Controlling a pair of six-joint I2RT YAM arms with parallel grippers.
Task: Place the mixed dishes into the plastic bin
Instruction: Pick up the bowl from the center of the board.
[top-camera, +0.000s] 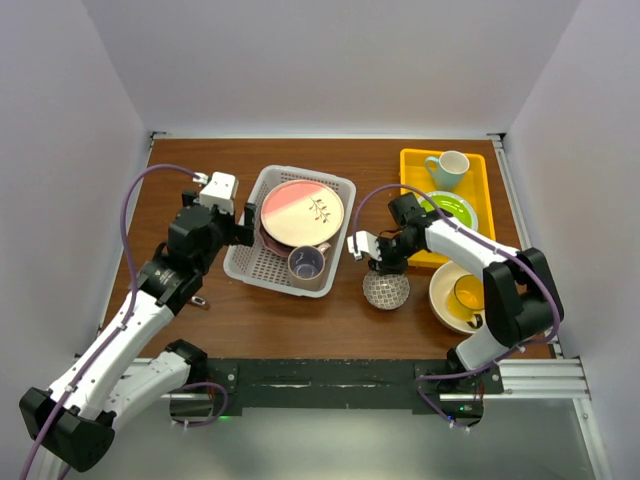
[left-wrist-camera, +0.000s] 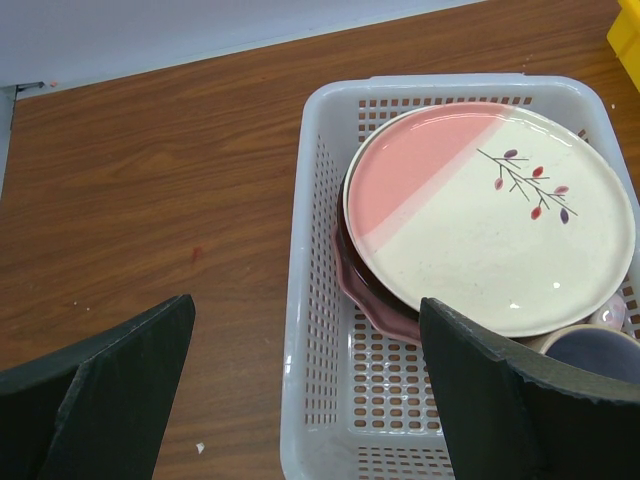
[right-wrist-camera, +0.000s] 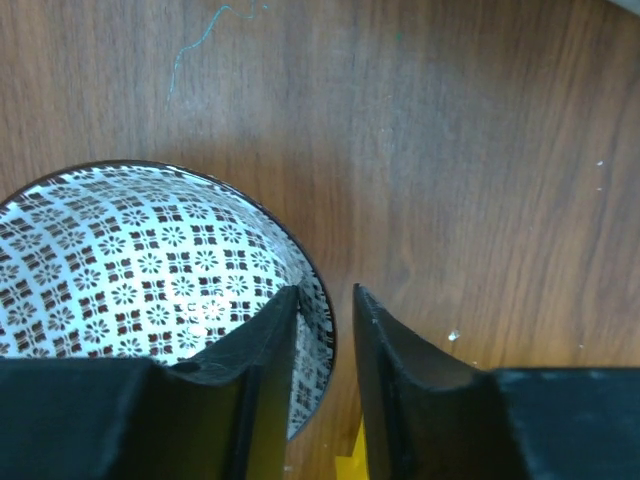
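Observation:
The white plastic bin (top-camera: 247, 258) holds a pink-and-cream plate (top-camera: 302, 211) on top of a dark pink plate (left-wrist-camera: 365, 290), with a mug (top-camera: 306, 263) at its near end. My left gripper (top-camera: 243, 224) hangs wide open over the bin's left wall (left-wrist-camera: 310, 300), empty. The small patterned bowl (top-camera: 386, 290) stands on the table right of the bin. My right gripper (right-wrist-camera: 325, 290) straddles its rim: one finger rests against the inside wall of the bowl (right-wrist-camera: 130, 260), the other is outside with a thin gap. A large cream bowl (top-camera: 440, 300) holds a yellow mug (top-camera: 468, 293).
A yellow tray (top-camera: 412, 165) at the back right carries a teal mug (top-camera: 448, 169) and a green plate (top-camera: 452, 209). My right arm reaches across the tray's near edge. White walls enclose the table on three sides.

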